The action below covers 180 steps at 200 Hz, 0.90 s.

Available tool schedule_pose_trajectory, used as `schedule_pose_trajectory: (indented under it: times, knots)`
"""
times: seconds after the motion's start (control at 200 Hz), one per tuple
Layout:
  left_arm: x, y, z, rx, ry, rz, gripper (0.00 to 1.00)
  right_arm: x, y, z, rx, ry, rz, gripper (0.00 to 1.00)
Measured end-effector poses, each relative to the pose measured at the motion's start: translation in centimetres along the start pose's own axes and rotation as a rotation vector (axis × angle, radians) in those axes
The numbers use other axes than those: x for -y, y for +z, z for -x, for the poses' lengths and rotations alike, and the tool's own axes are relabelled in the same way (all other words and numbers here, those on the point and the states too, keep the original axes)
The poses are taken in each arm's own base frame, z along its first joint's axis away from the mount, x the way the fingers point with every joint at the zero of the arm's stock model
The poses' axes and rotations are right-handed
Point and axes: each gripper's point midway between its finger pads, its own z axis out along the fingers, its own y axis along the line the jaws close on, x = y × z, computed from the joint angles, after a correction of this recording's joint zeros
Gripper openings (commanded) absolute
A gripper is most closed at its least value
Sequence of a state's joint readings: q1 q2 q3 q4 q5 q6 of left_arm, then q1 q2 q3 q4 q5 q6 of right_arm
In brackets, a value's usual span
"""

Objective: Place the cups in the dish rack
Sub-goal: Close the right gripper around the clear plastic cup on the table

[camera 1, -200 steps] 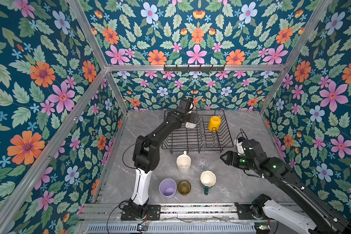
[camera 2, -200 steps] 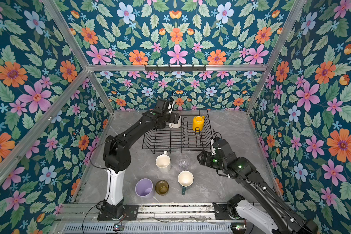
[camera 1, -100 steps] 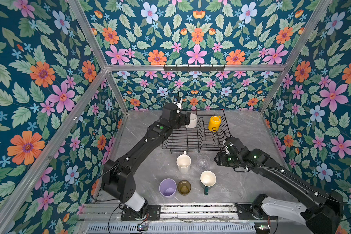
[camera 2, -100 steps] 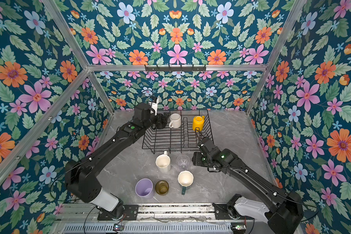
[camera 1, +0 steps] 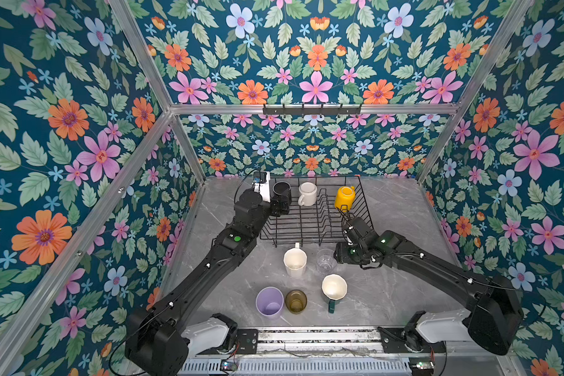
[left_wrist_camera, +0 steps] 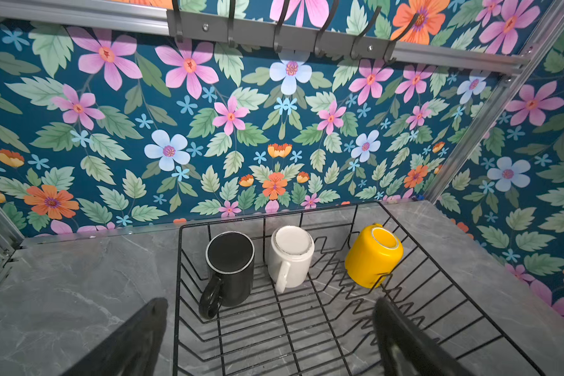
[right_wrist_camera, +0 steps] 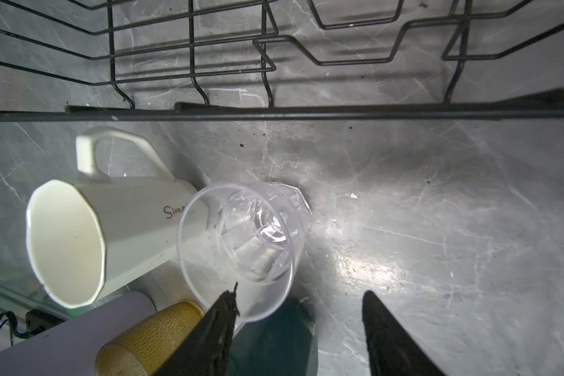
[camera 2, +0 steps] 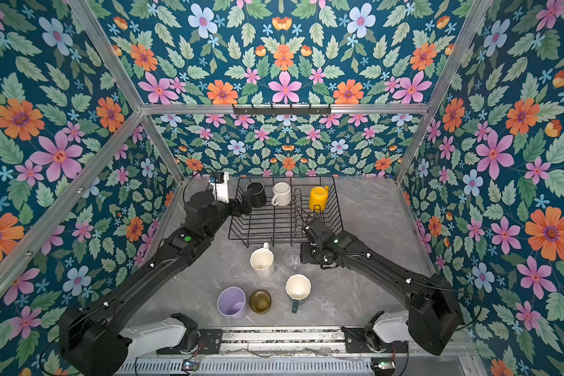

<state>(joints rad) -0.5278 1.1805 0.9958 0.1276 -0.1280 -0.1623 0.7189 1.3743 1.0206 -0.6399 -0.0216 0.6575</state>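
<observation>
- Left jaws stand wide apart and empty at the near left corner of the dish rack (camera 1: 306,224). One finger (left_wrist_camera: 137,338) is outside its left wall, the other over its wire floor.
- Just beyond those jaws, the black mug (camera 1: 281,191) sits upside down at the rack's far left, its handle toward them.
- Just right of it, the pale mug (camera 1: 307,194) also stands upside down, and the yellow mug (camera 1: 344,197) leans bottom-up at the far right.
- On the tabletop (camera 1: 404,234) in front of the rack, the lilac tumbler (camera 1: 269,301) and olive-amber glass (camera 1: 295,301) stand upright side by side.
- Nearer the rack are the tall white mug (camera 1: 294,262) and the clear glass (camera 1: 325,260), with the green mug (camera 1: 333,288) in front of the glass.
- Right jaws hang apart just right of the clear glass, gripping nothing. In the right wrist view one finger (right_wrist_camera: 215,335) overlaps the glass's rim, and I cannot tell whether it touches.
</observation>
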Motion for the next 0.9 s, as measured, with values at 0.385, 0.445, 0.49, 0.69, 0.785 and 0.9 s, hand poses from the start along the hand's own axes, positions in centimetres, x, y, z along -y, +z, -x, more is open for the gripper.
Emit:
schedule_pose_trajectory:
  times: [0.385, 0.445, 0.49, 0.69, 0.785, 0.9]
  knots:
    - [-0.3, -1.1, 1.1, 0.045, -0.024, 0.000, 1.00, 0.0, 3.9, -0.1, -0.059, -0.020, -0.064, 0.42]
    - [-0.3, -1.2, 1.1, 0.045, -0.024, 0.000, 1.00, 0.1, 4.2, -0.1, -0.064, -0.022, -0.072, 0.35]
    - [-0.3, -1.2, 1.0, 0.046, -0.024, 0.000, 1.00, 0.1, 4.4, -0.1, -0.065, -0.025, -0.077, 0.31]
    - [-0.4, -1.2, 0.8, 0.046, -0.024, 0.001, 1.00, -0.1, 4.8, -0.1, -0.071, -0.046, -0.087, 0.11]
    - [-0.4, -1.2, 0.8, 0.046, -0.024, 0.002, 1.00, 0.0, 4.7, -0.1, -0.072, -0.053, -0.097, 0.04]
    - [-0.5, -1.2, 0.9, 0.049, -0.025, 0.002, 1.00, 0.2, 4.6, -0.2, -0.076, -0.063, -0.107, 0.00]
